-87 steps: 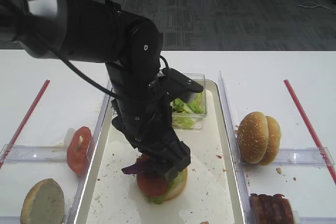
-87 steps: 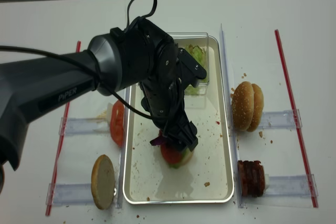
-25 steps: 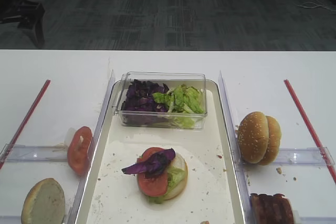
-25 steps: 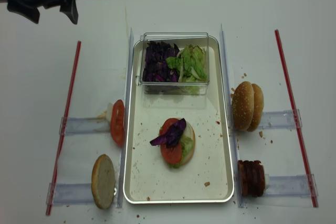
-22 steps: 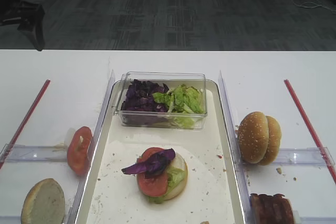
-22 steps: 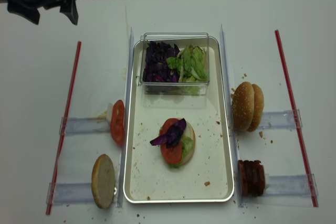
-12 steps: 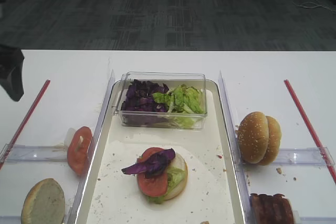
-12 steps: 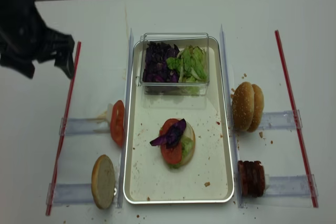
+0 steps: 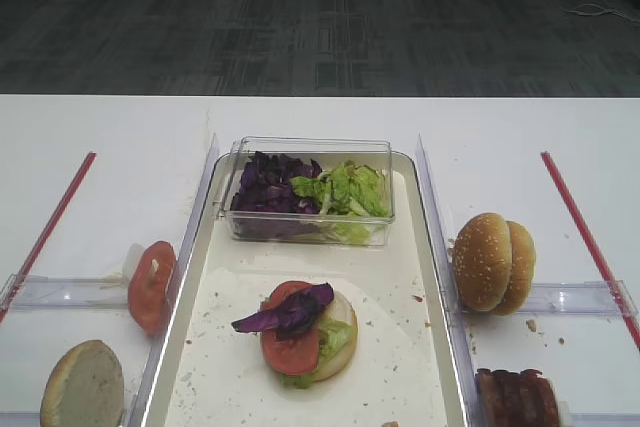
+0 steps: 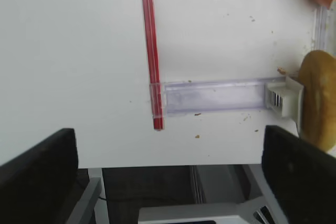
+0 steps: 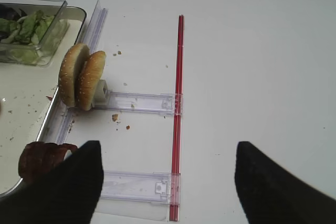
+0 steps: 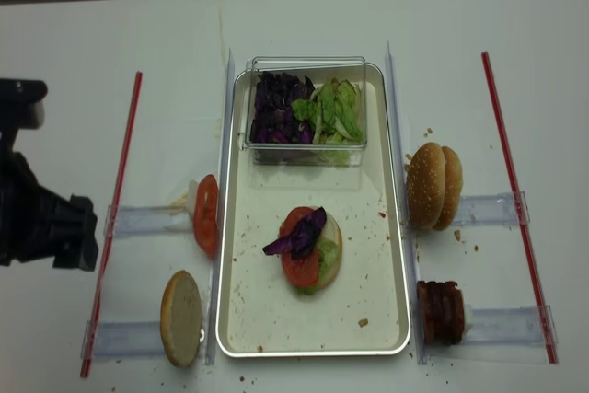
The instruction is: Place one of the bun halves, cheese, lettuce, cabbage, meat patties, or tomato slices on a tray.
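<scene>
On the cream tray a stack holds a bun half, lettuce and a tomato slice, with a purple cabbage shred on top. A spare tomato slice and a bun half stand left of the tray. Sesame bun halves and meat patties stand to its right. Cheese is out of view. My left gripper is open and empty over the table's front-left edge, its arm far left. My right gripper is open and empty, right of the patties.
A clear tub of purple cabbage and lettuce sits at the tray's far end. Red strips and clear plastic holders lie on the white table at both sides. Crumbs dot the tray.
The left arm, which was over the stack, has left the cabbage shred on top and drawn off to the far left, then come forward along the table's left side.
</scene>
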Robot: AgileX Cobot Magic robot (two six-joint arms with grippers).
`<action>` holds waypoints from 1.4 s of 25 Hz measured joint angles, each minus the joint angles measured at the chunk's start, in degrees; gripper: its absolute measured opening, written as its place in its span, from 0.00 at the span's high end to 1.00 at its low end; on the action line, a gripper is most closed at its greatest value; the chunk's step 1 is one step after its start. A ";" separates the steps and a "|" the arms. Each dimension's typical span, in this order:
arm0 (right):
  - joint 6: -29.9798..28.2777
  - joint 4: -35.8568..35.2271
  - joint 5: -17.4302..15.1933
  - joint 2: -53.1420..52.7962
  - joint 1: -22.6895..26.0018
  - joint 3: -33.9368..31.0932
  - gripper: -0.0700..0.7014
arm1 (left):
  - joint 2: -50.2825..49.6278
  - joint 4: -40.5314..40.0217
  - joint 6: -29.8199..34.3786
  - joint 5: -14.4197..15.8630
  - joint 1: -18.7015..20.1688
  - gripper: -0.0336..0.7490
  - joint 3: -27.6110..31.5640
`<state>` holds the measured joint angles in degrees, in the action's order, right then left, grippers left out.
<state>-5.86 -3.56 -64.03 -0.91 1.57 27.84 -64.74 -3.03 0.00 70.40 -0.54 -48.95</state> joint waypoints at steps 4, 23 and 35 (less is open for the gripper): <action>0.00 0.00 0.00 0.00 0.00 0.00 0.19 | 9.86 -0.14 -0.31 0.10 0.00 0.08 4.44; -0.22 0.00 0.00 0.00 0.00 0.00 0.19 | 55.61 -0.14 -1.30 1.95 0.00 0.08 18.11; -0.22 0.00 0.00 0.00 0.00 0.00 0.19 | 65.76 -0.28 -1.30 2.95 0.00 0.08 18.11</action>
<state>-6.07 -3.56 -64.03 -0.91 1.57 27.84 1.03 -3.32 -1.30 73.35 -0.54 -30.84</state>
